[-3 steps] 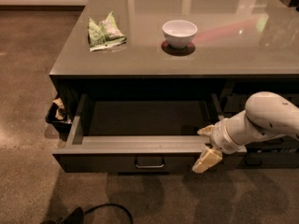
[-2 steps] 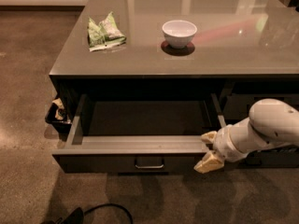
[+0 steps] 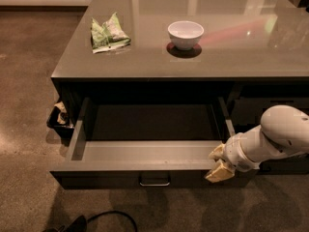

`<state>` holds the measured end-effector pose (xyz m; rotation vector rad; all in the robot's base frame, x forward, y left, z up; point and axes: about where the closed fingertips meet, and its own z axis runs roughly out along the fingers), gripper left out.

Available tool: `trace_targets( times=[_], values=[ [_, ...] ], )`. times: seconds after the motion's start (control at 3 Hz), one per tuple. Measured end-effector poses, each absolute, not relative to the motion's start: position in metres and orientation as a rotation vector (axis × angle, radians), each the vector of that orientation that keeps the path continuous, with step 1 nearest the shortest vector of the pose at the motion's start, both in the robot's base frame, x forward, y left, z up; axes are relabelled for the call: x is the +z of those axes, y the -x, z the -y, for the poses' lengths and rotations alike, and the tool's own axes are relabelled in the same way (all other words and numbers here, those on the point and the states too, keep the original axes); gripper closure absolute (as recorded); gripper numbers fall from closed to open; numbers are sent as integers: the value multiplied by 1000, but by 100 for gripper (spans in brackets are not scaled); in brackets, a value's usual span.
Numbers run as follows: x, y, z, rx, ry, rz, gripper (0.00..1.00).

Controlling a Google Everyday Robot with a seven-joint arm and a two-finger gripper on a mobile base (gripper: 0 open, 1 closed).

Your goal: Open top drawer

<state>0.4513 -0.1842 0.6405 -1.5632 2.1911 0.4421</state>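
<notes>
The top drawer [image 3: 145, 154] under the grey counter is pulled far out toward me. Its plain grey inside shows and holds nothing I can see. Its small metal pull [image 3: 154, 180] sits at the middle of the dark front panel. My gripper [image 3: 218, 162] is at the right end of the drawer's front panel, level with its top edge. Its two beige fingertips [image 3: 220, 172] are nearly closed, one above the other, and grip that edge. The white arm reaches in from the right.
On the counter [image 3: 241, 57] stand a white bowl [image 3: 185, 34] and a crumpled green bag [image 3: 108, 33]. A neighbouring drawer stack [image 3: 270, 108] lies behind my arm on the right. A small dark bin [image 3: 60, 121] sits left of the drawer. A black cable [image 3: 108, 215] lies on the floor in front.
My arm has drawn back to the right and toward me, and the gripper has dropped a little along the drawer's right front corner. The drawer has come further out toward me.
</notes>
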Motion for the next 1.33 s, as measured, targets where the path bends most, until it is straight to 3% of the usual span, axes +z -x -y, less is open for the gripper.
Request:
trace_targets(
  times=[0.33, 1.33],
  values=[
    [639, -443, 188, 435, 1557, -2206, 85],
    [642, -419, 190, 406, 1561, -2223, 16]
  ],
)
